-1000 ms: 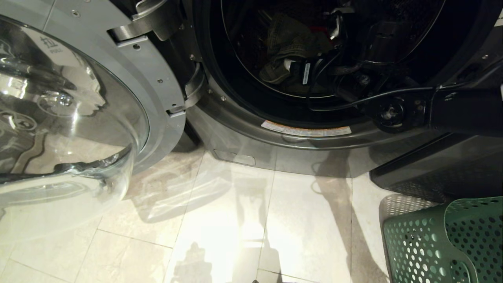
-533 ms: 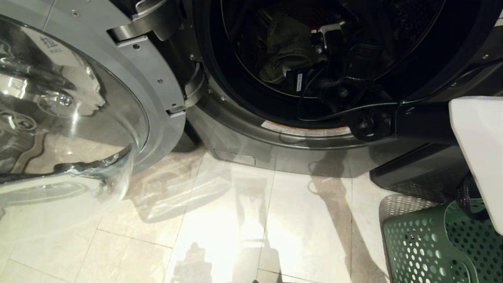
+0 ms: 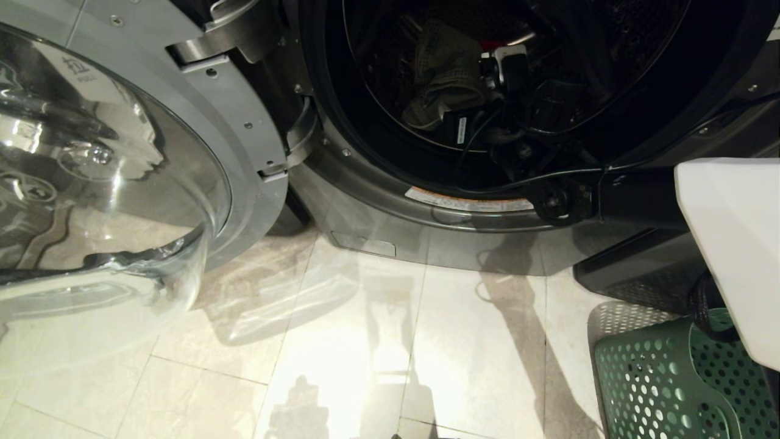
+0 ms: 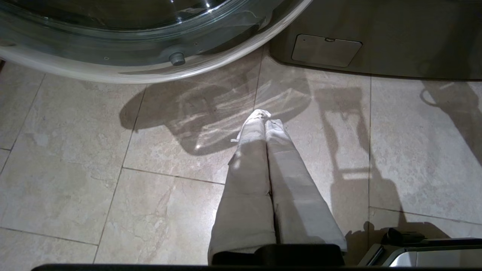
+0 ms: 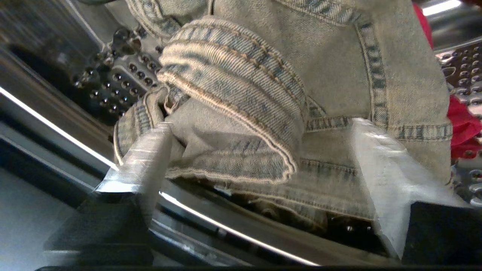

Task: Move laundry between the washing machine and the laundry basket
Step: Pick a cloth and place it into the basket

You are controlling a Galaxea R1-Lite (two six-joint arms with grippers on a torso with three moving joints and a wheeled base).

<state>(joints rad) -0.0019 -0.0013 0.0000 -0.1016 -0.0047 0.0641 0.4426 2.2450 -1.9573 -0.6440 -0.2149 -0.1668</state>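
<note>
Washing machine (image 3: 390,201), dark grey front-loader, fills upper head view; round glass door (image 3: 109,183) swung fully out to robot's left, leaving drum mouth clear for reach-in. Tiled floor (image 3: 341,341) below. Laundry basket (image 3: 646,378), green and perforated, on floor at robot's right near machine front, likely parked there so the reaching arm has a short carry out of the drum.

Right arm reaching through door opening into drum. Right gripper (image 5: 260,150) spread wide, holding nothing yet, one finger (image 5: 147,162) on each side of denim fold. Opening probably set wide to straddle bulky folded cloth before closing.

Denim piece (image 5: 286,98), faded grey-green, bunched on drum bottom, directly ahead of and between the gripper fingers; near finger touching or just beside rolled hem, cannot tell which. Thick seamed cuff sits in middle of gap. In head view same garment just left of gripper body inside drum. Red-pink garment (image 5: 459,128) behind denim at far edge, partly hidden. No yellow-orange piece visible.

Left gripper (image 4: 265,124) idle, pointing down over floor tiles in front of machine, fingers pressed together, empty.

Judgement: pre-grasp stage, unloading machine to basket; next needs closing on denim fold.
</note>
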